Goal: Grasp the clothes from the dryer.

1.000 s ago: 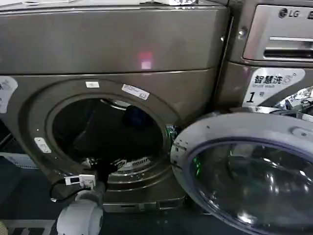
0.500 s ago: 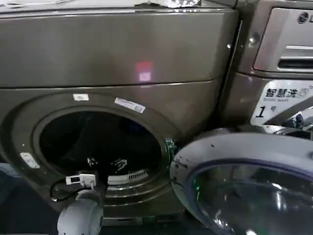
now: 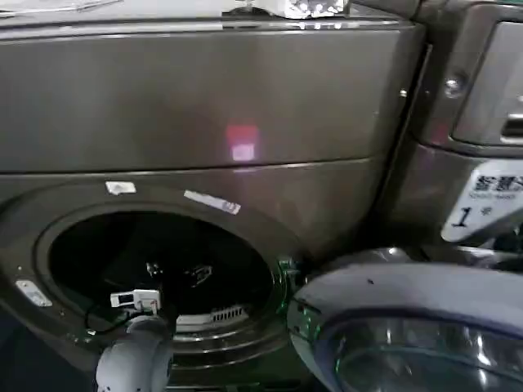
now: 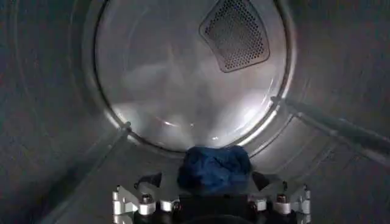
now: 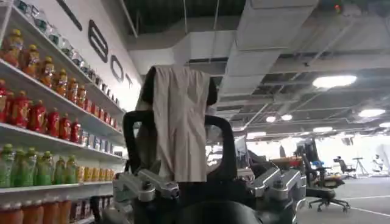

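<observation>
The dryer (image 3: 204, 106) is the big bronze-grey machine, and its porthole (image 3: 159, 261) stands open. My left arm (image 3: 135, 359) reaches through the porthole into the drum. Inside, a crumpled dark blue piece of the clothes (image 4: 213, 169) lies on the drum floor. My left gripper (image 4: 210, 180) is open, with the blue cloth sitting between its two dark fingertips (image 4: 150, 180). My right gripper (image 5: 178, 85) is held away from the machine, pointing up at the ceiling. It is open and empty; the beige cloth (image 5: 180, 128) behind it hangs over a black chair.
The grey-rimmed glass door (image 3: 409, 327) swings out at the lower right, close to the porthole. A second machine (image 3: 482, 122) with a white "1" label (image 3: 482, 204) stands to the right. Shelves of bottles (image 5: 36, 115) and an open room show behind the right gripper.
The head view has shifted, so the dryer's front now sits lower. The left arm stays reaching into the porthole.
</observation>
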